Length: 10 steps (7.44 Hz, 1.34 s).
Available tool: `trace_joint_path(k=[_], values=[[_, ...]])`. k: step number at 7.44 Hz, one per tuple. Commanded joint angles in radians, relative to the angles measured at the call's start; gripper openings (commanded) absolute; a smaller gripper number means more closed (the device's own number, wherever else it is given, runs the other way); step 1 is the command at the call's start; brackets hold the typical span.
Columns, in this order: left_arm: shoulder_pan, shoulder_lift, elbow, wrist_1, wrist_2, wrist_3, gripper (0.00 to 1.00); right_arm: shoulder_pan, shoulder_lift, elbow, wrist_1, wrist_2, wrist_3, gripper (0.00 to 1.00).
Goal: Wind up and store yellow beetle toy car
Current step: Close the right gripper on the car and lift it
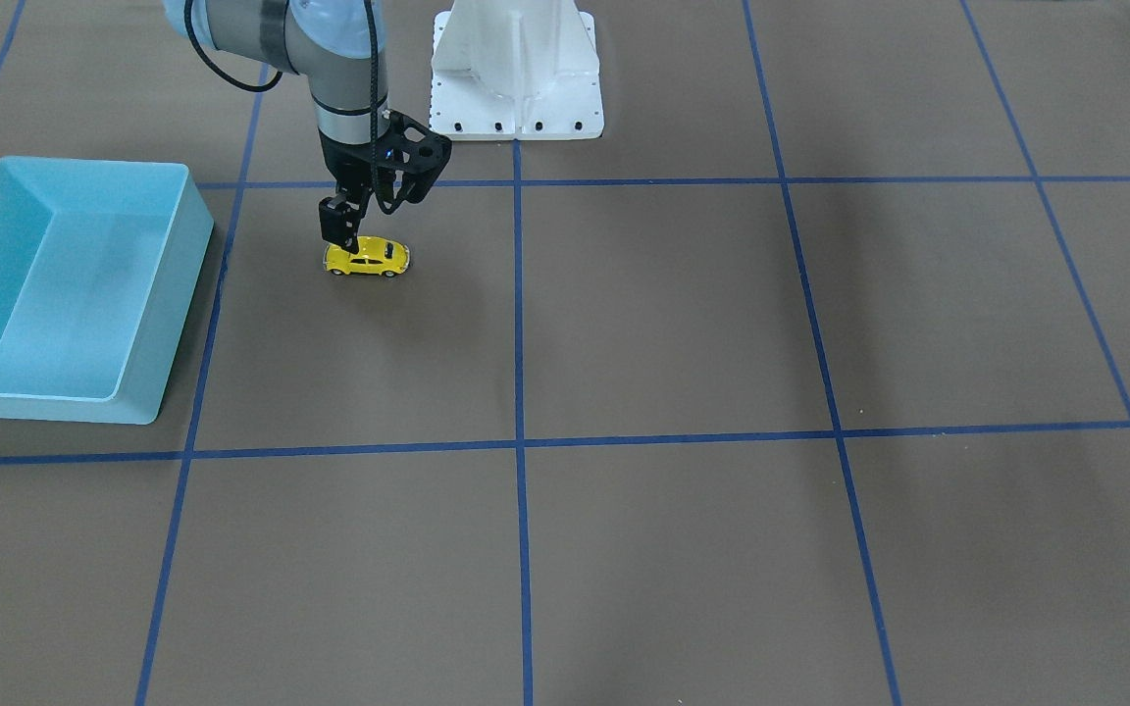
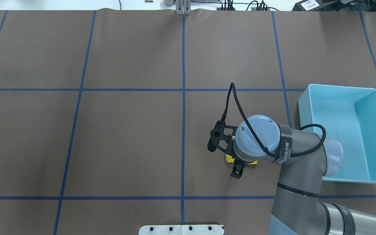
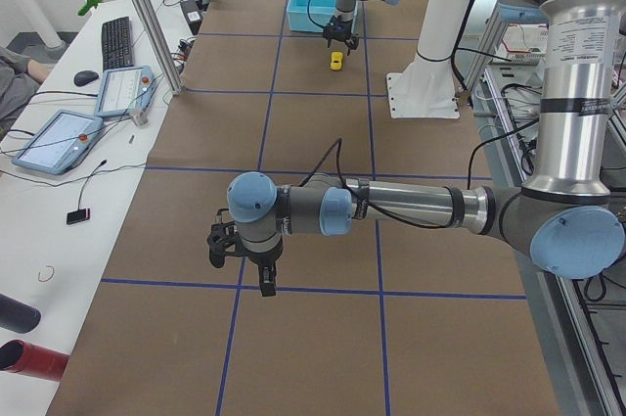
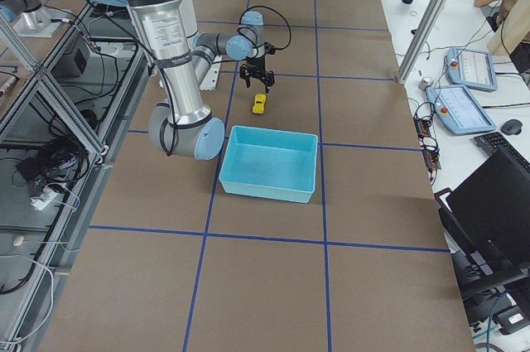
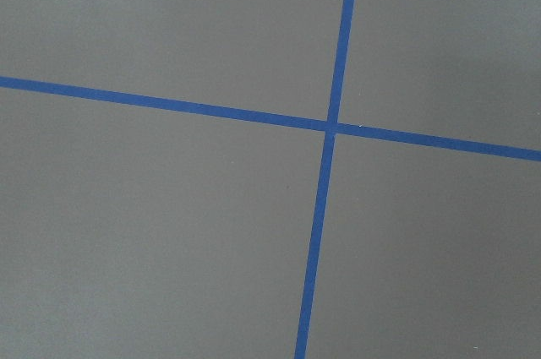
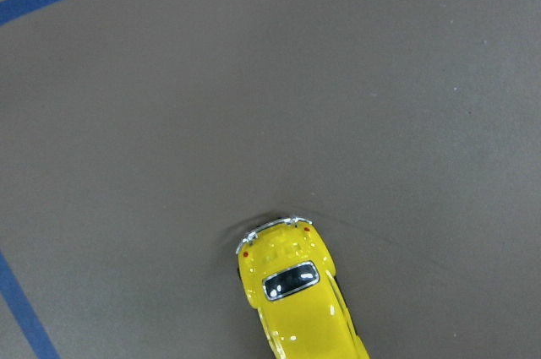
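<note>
Item: yellow beetle toy car (image 1: 367, 258), wheels down on worktop (image 1: 673, 324). The right hand (image 1: 345, 243) straddles it, likely for winding; it is open, not pinching.

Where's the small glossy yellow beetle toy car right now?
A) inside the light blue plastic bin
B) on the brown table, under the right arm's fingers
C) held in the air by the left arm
B: the yellow beetle toy car sits on its wheels on the brown table, directly below the right gripper, apart from the light blue plastic bin.
</note>
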Motion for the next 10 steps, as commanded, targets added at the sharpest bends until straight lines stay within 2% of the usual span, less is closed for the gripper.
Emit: trace_joint_path(k=[1, 5, 9, 10], values=[[0.001, 0.001, 0.022, 0.005, 0.002, -0.003, 1.0, -0.043, -0.014, -0.008, 0.033, -0.057, -0.002, 1.0], [0.018, -0.042, 0.085, 0.011, 0.004, -0.001, 1.0, -0.038, -0.021, -0.021, 0.033, -0.092, -0.046, 1.0], [0.02, -0.033, 0.099, 0.008, -0.001, 0.005, 1.0, -0.035, -0.019, -0.068, 0.036, -0.095, -0.058, 0.99], [0.02, -0.032, 0.102, 0.008, -0.002, 0.005, 1.0, -0.032, -0.018, -0.091, 0.079, -0.095, -0.061, 0.83]])
